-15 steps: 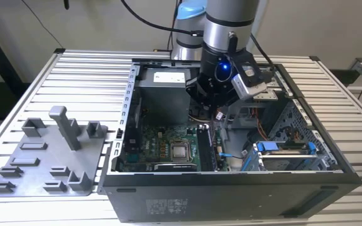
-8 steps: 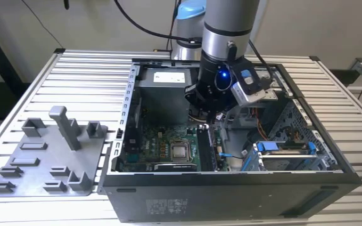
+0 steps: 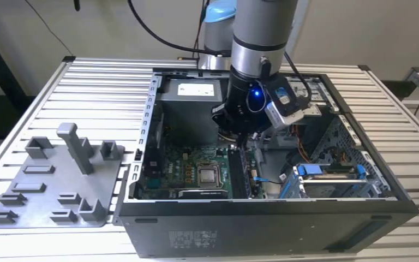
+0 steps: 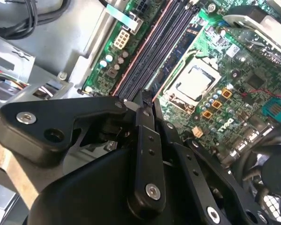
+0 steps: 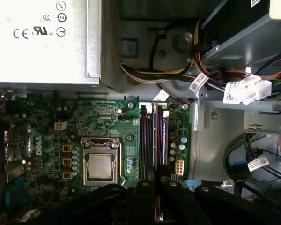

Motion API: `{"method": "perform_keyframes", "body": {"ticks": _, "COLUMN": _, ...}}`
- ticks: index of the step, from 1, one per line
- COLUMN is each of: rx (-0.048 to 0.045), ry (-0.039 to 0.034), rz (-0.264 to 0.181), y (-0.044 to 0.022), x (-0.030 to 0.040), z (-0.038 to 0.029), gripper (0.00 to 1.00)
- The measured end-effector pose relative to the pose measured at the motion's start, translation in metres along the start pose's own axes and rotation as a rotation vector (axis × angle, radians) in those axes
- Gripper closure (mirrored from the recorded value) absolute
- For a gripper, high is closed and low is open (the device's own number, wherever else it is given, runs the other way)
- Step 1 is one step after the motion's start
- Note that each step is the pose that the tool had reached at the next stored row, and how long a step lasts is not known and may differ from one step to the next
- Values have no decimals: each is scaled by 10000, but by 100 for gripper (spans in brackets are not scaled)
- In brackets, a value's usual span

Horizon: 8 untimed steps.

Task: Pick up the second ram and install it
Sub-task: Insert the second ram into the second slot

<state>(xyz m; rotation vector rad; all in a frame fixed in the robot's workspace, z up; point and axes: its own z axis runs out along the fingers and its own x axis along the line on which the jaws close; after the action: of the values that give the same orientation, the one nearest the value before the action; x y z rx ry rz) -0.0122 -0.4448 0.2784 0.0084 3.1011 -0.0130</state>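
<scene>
My gripper [image 3: 243,137] hangs inside the open computer case [image 3: 268,210], low over the long black memory slots [image 3: 240,172]. In both wrist views its black fingers [image 4: 145,140] stand pressed together, shut on a thin board seen edge-on, the second ram [image 5: 157,212]. The gripper [image 5: 157,182] lines up with the slots [image 5: 155,136], and the ram's lower edge is hidden by the fingers. In the second wrist view the gripper [image 4: 141,107] sits just short of the slots [image 4: 164,42], which run away from it across the green motherboard [image 4: 234,108].
A silver-topped processor in its socket [image 5: 99,166] lies beside the slots. The silver power supply [image 5: 42,42] and cable bundles [image 5: 253,159] flank the board. A blue-tabbed drive cage [image 3: 333,177] fills the exterior view's right. A grey fixture plate [image 3: 57,180] lies outside the case on the slatted table.
</scene>
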Motion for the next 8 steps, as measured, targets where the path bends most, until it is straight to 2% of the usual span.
{"method": "perform_keyframes", "body": {"ticks": 2, "rx": -2, "ry": -1, "rz": 1, "y": 1, "x": 1, "z": 6, "gripper": 86}}
{"method": "perform_keyframes", "body": {"ticks": 4, "rx": 0, "ry": -1, "rz": 36, "y": 1, "x": 6, "z": 41, "gripper": 86}}
{"method": "perform_keyframes", "body": {"ticks": 8, "rx": 19, "ry": 3, "rz": 412, "y": 4, "x": 10, "z": 113, "gripper": 86}}
